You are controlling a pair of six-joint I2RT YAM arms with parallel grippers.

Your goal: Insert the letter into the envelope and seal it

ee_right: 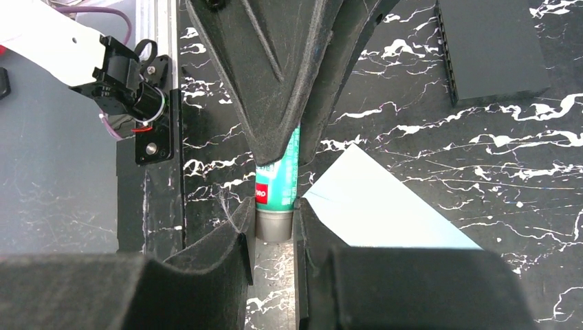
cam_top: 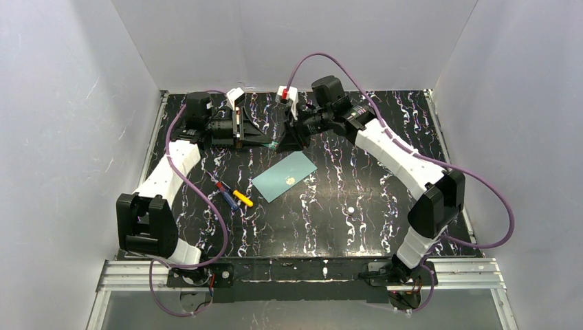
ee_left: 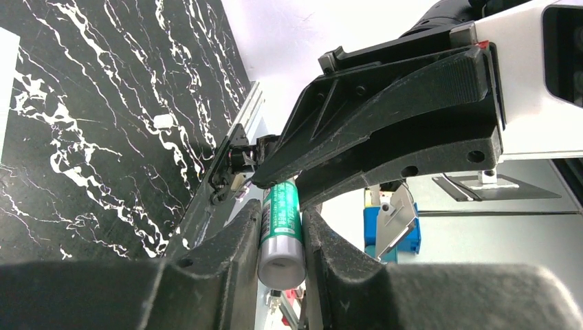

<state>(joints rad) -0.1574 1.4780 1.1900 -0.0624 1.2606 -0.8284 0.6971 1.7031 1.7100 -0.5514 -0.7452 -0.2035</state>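
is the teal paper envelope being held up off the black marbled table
No, the teal paper envelope lies flat on the black marbled table, with nothing gripping it.

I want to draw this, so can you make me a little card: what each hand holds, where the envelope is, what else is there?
Left hand: closed on the green glue stick
Right hand: closed on the same stick's other end
Envelope: teal, flat on the table, nothing touching it
Letter: not in sight
Also there: screwdrivers beside the envelope
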